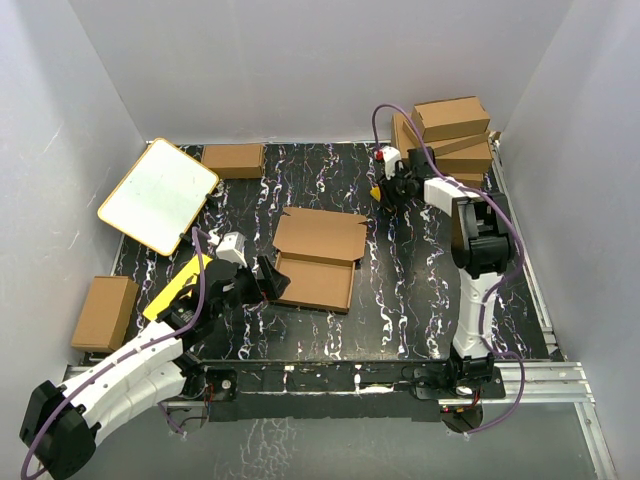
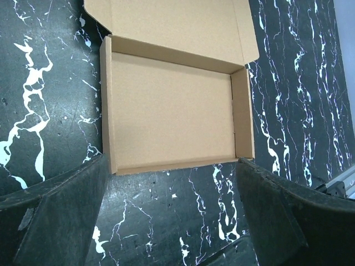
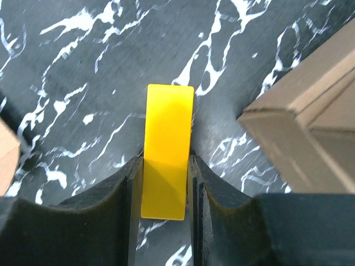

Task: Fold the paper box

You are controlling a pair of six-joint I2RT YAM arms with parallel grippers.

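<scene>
My left claw [image 2: 172, 163] hangs spread wide before the open box [image 2: 172, 111]; my right claw [image 3: 165, 166] pinches a yellow block [image 3: 169, 122] by its sides over the counter [image 3: 83, 66].

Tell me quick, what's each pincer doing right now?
Left pincer: open, holding nothing.
Right pincer: closed on a yellow block.
</scene>
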